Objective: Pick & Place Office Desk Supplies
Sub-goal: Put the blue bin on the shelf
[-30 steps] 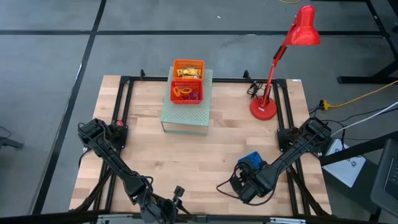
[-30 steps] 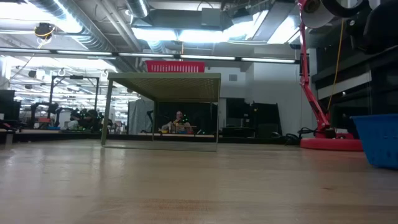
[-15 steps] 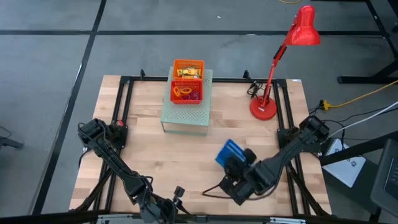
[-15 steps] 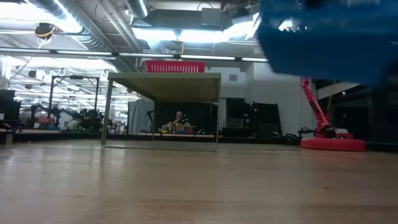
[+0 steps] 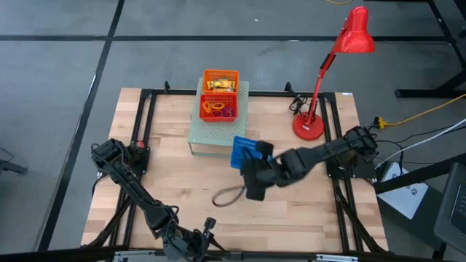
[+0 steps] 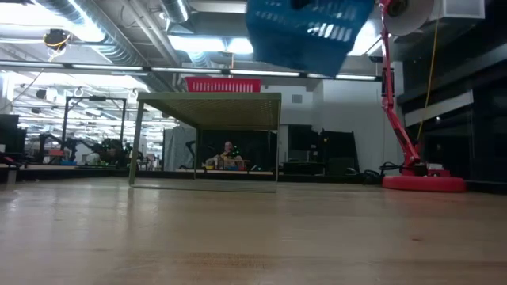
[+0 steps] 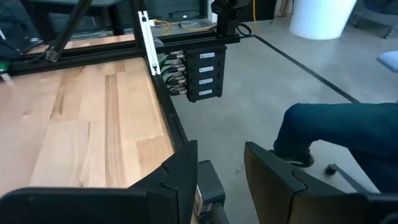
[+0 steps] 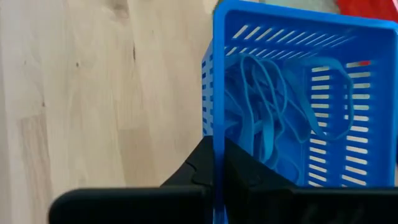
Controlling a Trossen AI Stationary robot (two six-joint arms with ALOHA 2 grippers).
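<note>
The right claw (image 5: 251, 156) is pinching one wall of the blue basket (image 5: 242, 153), carrying it above the table's middle, near the green box's (image 5: 218, 135) front edge. Blue loops (image 8: 273, 118) are lying inside. Held by one thin rim, it could tilt, spilling them, or clip the box. The left claw (image 7: 217, 180) is waiting half-open off the table's front-left edge.

A tangle of thin blue loops (image 8: 273, 118) is lying inside a blue slotted basket (image 5: 244, 152), which is hanging clear of the worktop near the middle of the high view and at the upper middle of the low view, tilted. The right hand (image 8: 214, 163) is pinching the basket's rim. Toward the upper middle of the high view, yellow stubby pieces (image 5: 219, 85) are sitting in one orange basket (image 5: 220, 73), and ring-shaped clips (image 5: 215, 109) in orange, purple and red are resting in the red basket just below it.
</note>
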